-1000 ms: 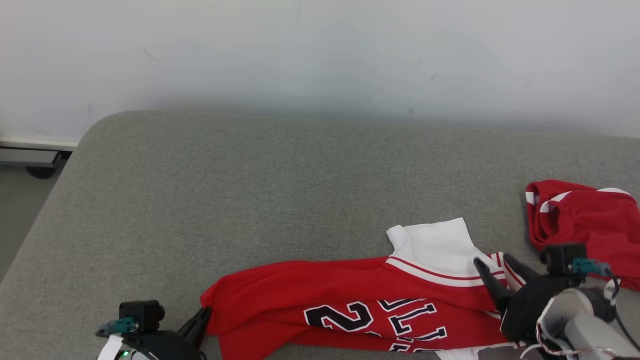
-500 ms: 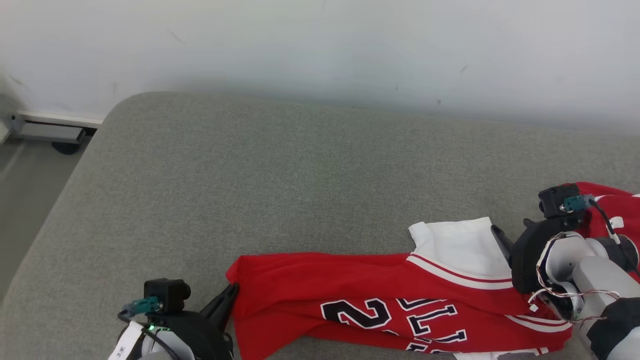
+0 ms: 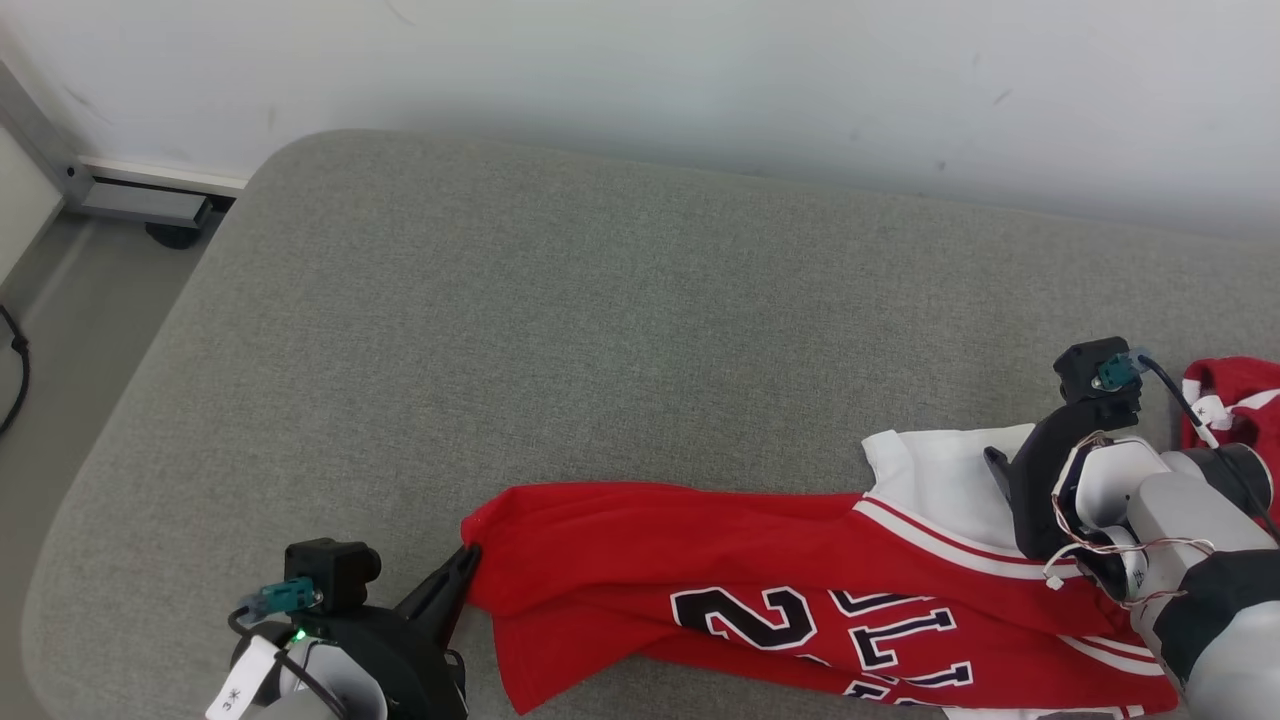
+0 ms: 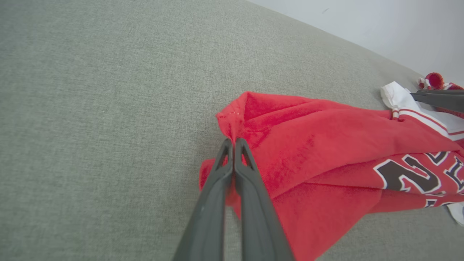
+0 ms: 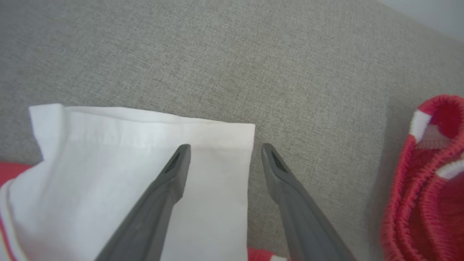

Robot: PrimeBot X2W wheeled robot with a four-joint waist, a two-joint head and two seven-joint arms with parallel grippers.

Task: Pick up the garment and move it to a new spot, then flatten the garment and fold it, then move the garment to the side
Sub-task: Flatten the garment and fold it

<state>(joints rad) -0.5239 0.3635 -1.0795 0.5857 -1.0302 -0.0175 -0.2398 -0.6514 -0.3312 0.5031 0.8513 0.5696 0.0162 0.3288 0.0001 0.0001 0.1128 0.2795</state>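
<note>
Two long-fingered dark grippers work at the near edge of the grey upholstered surface (image 3: 600,300). The left gripper (image 4: 232,143) has its fingers pressed together on the left corner of the red basketball jersey with dark numerals (image 3: 700,540), which lies bunched and doubled over along the near right of the surface. The right gripper (image 5: 223,150) is spread: one finger sits over the jersey's white sleeve (image 5: 127,145), the other over bare grey fabric just past the sleeve's edge. Whether its tips touch the cloth cannot be told. Just right of it lies a second red garment with a ribbed, white-striped band (image 5: 435,174). Beyond rises a plain white wall (image 3: 640,70).

The left grip takes in only a small fold, so a hard pull could slip it free. Closing the right gripper where it stands might catch a thin hem or nothing, leaving the jersey to drag lopsided when spread.
</note>
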